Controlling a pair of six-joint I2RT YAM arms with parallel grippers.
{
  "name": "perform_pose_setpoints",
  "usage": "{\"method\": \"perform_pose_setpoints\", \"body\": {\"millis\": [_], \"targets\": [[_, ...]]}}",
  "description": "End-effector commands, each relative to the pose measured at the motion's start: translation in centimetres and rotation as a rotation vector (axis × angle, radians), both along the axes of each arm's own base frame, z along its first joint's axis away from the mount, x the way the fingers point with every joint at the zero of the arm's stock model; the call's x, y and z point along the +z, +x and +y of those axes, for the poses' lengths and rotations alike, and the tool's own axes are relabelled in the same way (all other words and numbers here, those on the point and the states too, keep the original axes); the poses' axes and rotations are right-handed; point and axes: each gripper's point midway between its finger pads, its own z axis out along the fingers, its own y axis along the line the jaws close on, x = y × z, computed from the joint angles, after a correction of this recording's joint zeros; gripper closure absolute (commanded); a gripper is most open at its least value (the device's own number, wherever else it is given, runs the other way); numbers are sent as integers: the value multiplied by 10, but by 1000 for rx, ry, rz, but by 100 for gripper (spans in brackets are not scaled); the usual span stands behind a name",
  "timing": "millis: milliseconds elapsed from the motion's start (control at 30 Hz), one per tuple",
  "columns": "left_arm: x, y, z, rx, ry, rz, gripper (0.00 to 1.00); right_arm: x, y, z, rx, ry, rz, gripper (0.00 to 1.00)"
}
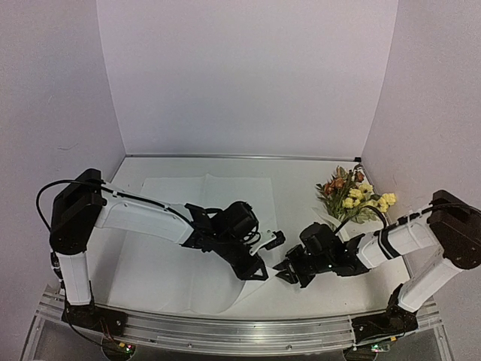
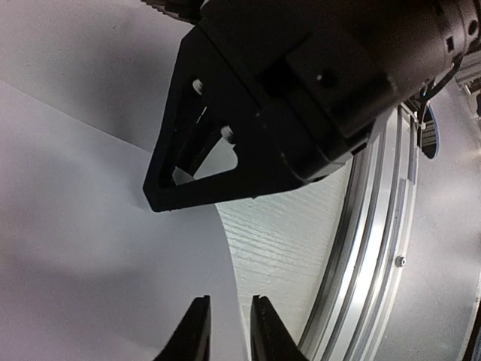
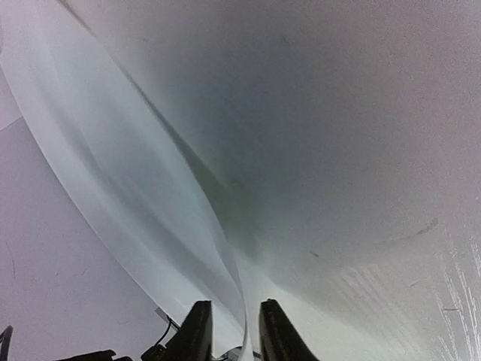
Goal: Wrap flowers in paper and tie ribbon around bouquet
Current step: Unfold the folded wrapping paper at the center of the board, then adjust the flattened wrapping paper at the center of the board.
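White paper lies spread on a pale tabletop. The two black hands meet at the paper's near right corner. The left hand is released, its fingers slightly parted over the paper's edge. The right hand has its fingers nearly closed, with the paper's lifted edge between them; I cannot tell whether they pinch it. The flowers lie off the paper, beyond its far right corner.
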Motion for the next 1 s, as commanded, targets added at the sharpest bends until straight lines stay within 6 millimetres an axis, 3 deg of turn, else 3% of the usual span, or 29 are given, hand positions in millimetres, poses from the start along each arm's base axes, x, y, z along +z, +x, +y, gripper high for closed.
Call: {"method": "perform_pose_setpoints", "body": {"millis": [0, 67, 100, 200, 367, 467, 700, 967], "targets": [[43, 8, -2, 107, -128, -15, 64, 7, 5, 10, -25, 42, -31, 99], [51, 12, 8, 173, -149, 11, 50, 7, 4, 9, -30, 32, -53, 100], [62, 18, 14, 222, -178, 22, 48, 9, 4, 8, -32, 28, -67, 100], [70, 44, 43, 431, -180, 57, 48, 11, 1, 4, -46, 0, -104, 100], [37, 95, 123, 793, -31, 188, 55, 16, -9, -4, -86, -58, -165, 100], [12, 109, 155, 897, 64, 229, 58, 19, -9, -4, -106, -84, -200, 100], [-36, 117, 180, 970, 216, 306, 68, 23, -5, -11, -149, -118, -241, 100], [-59, 146, 187, 986, 270, 321, 70, 31, -3, -17, -166, -137, -279, 100]]}}
